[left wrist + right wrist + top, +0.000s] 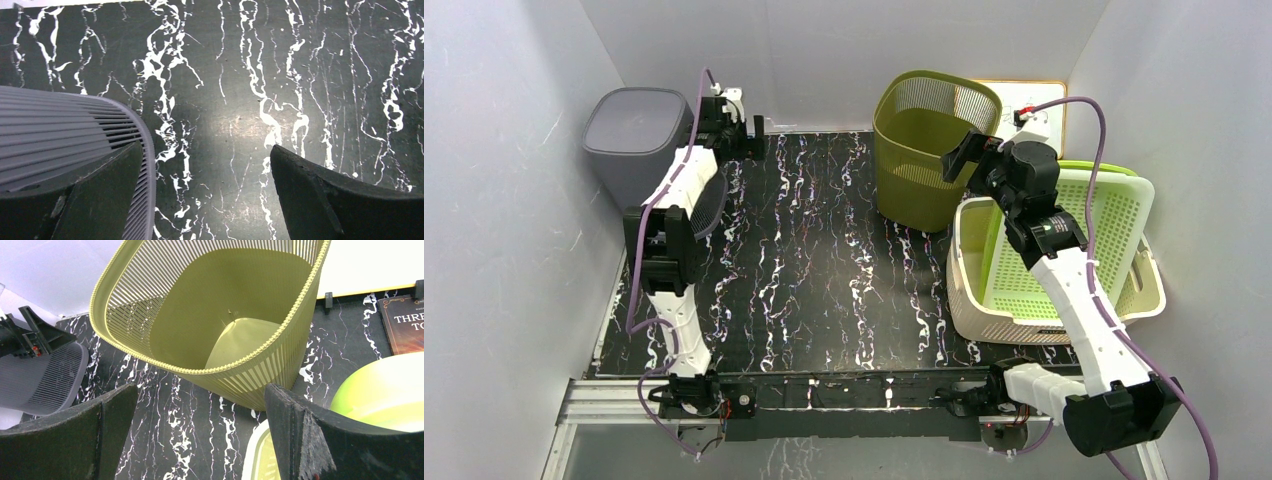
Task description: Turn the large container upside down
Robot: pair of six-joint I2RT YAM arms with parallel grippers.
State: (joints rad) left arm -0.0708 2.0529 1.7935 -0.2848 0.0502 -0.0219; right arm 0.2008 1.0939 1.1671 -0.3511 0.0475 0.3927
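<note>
An olive-green slatted bin (919, 150) stands upright at the back middle, mouth up; the right wrist view looks down into it (225, 315). A grey slatted bin (639, 135) sits at the back left with its solid base up. My left gripper (736, 125) hangs open beside it; in the left wrist view (205, 160) the grey bin's slatted rim (60, 135) lies under the left finger. My right gripper (959, 155) is open and empty, above the table just in front of the olive bin (200, 395), not touching it.
A cream perforated basket (984, 310) with a lime-green basket (1114, 215) tilted inside it fills the right side under my right arm. A whiteboard (1034, 100) and a book (405, 325) lie behind. White walls close in left, back and right.
</note>
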